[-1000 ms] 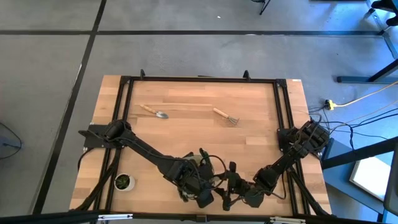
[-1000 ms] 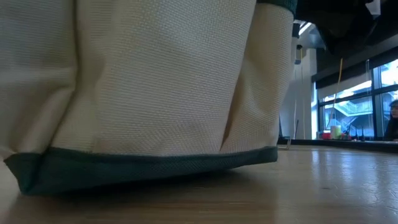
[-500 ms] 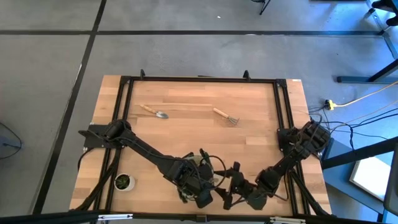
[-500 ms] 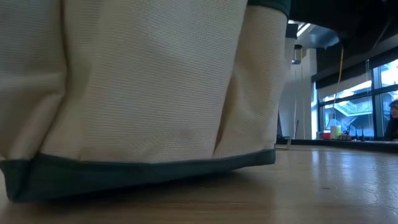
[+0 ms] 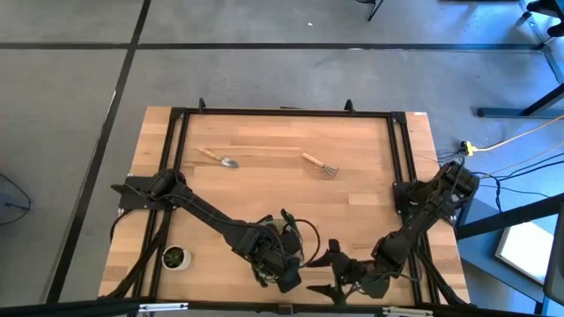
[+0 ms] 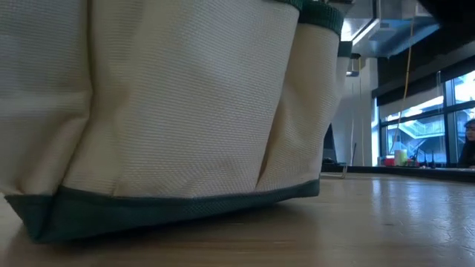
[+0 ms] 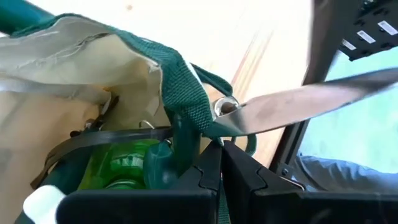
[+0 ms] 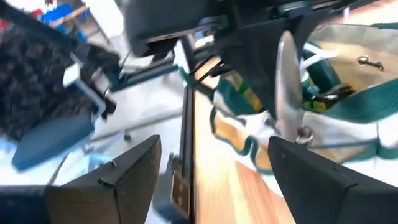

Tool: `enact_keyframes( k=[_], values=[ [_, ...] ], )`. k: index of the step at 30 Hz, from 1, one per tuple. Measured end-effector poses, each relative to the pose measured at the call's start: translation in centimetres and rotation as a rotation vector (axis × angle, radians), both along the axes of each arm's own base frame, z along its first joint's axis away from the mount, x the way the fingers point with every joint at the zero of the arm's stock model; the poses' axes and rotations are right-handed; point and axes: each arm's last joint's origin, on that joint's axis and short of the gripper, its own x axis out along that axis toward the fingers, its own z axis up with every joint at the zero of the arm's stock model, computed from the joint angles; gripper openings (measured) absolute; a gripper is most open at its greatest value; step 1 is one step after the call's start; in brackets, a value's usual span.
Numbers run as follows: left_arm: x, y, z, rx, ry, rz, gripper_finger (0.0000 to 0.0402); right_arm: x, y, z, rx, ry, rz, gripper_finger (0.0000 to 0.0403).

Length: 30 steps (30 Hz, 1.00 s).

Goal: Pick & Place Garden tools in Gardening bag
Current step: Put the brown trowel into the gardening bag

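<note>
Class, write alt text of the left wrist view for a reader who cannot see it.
The left hand is shut on the green trim of the gardening bag. A green spray bottle lies inside the bag, and a metal blade sticks out past its rim.

Seen from directly overhead, the high view takes in the whole wooden table [image 5: 282,180] and both arms. The low view sits at tabletop height, so close to the gardening bag [image 6: 163,111] that its cream fabric fills most of the frame, with the room beyond. The left wrist view looks past its own fingers [image 7: 239,180] into the bag's open top at close range. The right wrist view faces the same bag from the opposite side.
</note>
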Motion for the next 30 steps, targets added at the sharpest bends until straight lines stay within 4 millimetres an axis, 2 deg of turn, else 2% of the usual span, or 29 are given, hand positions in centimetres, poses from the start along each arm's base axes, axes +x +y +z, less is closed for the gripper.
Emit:
enact_keyframes(
  k=[5,13,20,23,30],
  values=[
    [0.0,0.0,0.0,0.018,-0.001,-0.018,0.0010,-1.1,-1.1,1.5,-0.055,0.078,0.017,0.0298],
    [-0.1,0.1,-0.1,0.033,0.010,-0.032,0.0042,-2.7,-3.1,2.5,-0.054,0.210,-0.054,0.0298],
    [0.2,0.5,-0.1,0.048,0.005,-0.055,0.0072,-3.0,-3.3,3.9,-0.021,0.190,-0.006,0.0298],
    [0.3,0.3,0.0,0.034,-0.011,-0.081,0.0074,-3.0,-3.3,3.9,-0.020,0.185,0.006,0.0298],
    [0.5,0.0,0.2,-0.026,-0.021,-0.115,0.0074,-2.3,-3.4,4.0,-0.039,0.216,0.149,0.0298]
  ],
)
